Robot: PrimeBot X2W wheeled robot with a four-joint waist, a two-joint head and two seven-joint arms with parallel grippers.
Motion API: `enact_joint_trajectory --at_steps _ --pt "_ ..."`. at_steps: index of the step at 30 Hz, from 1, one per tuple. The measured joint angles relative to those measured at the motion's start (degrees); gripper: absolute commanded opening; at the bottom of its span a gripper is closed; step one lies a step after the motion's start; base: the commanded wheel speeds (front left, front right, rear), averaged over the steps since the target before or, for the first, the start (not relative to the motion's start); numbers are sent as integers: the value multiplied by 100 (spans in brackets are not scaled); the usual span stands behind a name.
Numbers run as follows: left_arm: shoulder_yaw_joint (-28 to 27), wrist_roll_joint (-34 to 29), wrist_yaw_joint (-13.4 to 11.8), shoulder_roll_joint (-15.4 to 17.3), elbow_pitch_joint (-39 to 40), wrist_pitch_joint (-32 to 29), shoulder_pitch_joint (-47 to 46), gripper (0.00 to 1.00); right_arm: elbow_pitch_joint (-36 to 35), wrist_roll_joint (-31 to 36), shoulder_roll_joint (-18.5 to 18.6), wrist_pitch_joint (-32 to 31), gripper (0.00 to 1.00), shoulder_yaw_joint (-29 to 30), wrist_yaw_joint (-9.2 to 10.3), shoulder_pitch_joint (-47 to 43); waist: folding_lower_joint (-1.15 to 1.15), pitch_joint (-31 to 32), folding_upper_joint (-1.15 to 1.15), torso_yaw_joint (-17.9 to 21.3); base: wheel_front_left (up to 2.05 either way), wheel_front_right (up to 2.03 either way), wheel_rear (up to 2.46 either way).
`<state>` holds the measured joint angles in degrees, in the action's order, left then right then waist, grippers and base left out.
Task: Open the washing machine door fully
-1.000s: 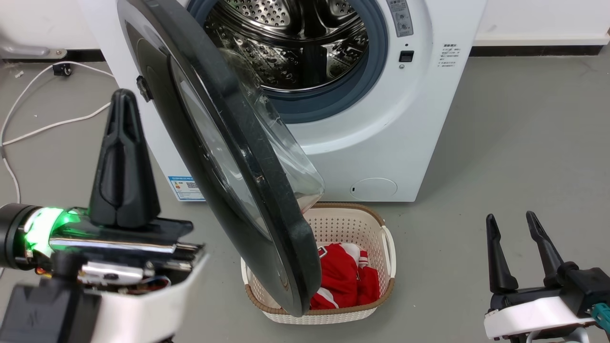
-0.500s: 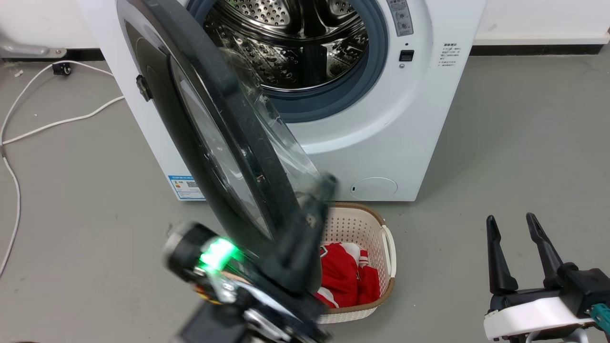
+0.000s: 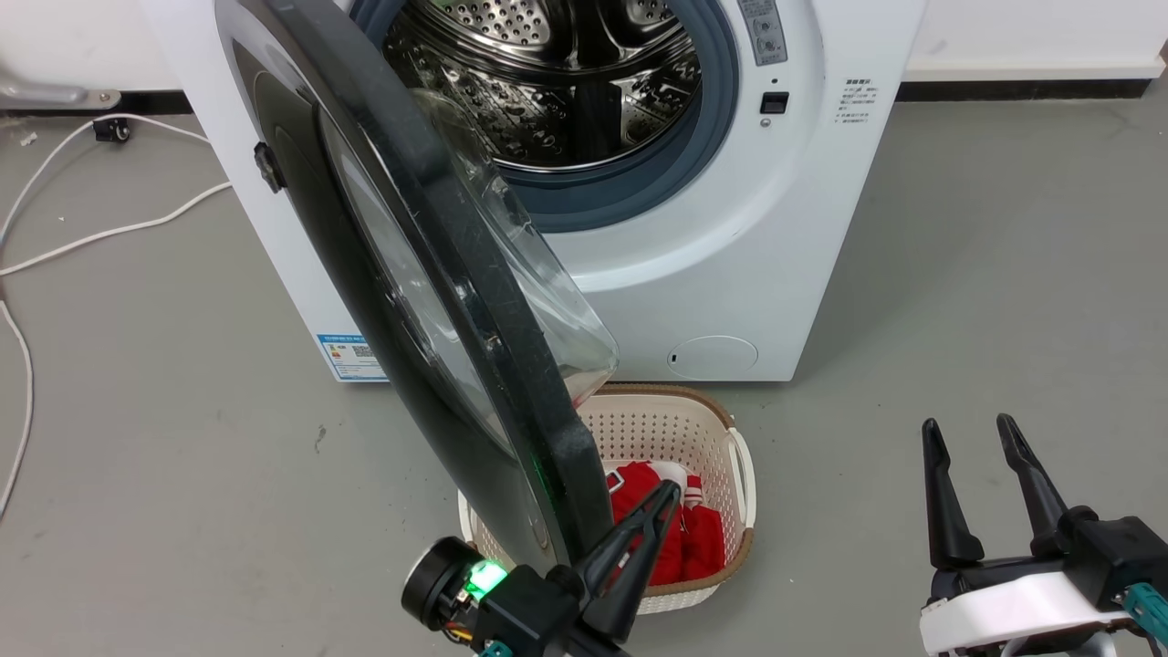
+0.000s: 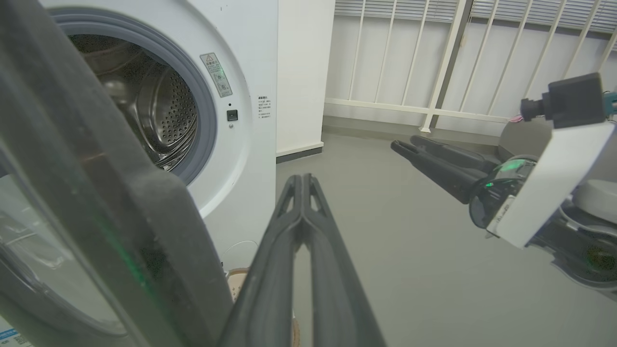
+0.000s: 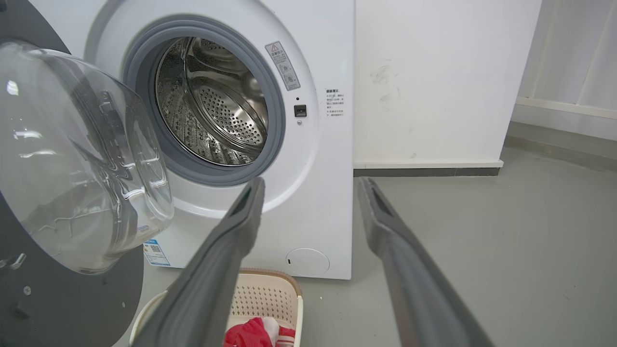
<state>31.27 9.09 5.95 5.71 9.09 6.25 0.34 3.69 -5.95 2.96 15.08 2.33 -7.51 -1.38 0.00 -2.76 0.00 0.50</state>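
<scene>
Door status: the washing machine door [image 3: 438, 301] is roughly half open. It stands edge-on in the head view, running from upper left to bottom centre, with the glass bowl facing the drum [image 3: 547, 82]. Not fully open yet, I'd say.

Left tool [image 3: 671, 493]: fingers pressed together, holding nothing. It sits at bottom centre, just beside the door's lower rim on the bowl side. Probably shut so it works as one stiff pusher, and placed on the inner face to shove the door further toward frame left. Can't confirm contact; the left wrist view shows a sliver of gap near the tips.

Right tool [image 3: 965, 429]: fingers spread, empty, lower right, well apart from the door. Likely parked clear of the swing.

Count:
- 1 washing machine [image 3: 748, 255]
- 1 door
- 2 tools
- 1 laundry basket [image 3: 703, 429] below the door, with 1 red bundle [image 3: 693, 538] inside
- 1 white cable [image 3: 91, 242] on the floor, left
</scene>
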Motion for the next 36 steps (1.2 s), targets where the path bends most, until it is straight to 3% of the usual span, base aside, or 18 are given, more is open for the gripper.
enact_joint_trajectory --at_steps 9,19,36 --pt "-204 -79 -399 -93 -320 347 -199 0 49 -40 0 0 100 -76 0 23 0 -92 0 79 0 0 0" --pt "-325 11 -622 -131 -382 411 -208 0 90 -124 0 0 100 -40 0 29 0 -128 0 79 0 0 0" --pt "-330 81 -898 -57 -26 482 232 0 209 -270 -4 0 100 293 0 5 0 -113 0 -394 0 0 0"
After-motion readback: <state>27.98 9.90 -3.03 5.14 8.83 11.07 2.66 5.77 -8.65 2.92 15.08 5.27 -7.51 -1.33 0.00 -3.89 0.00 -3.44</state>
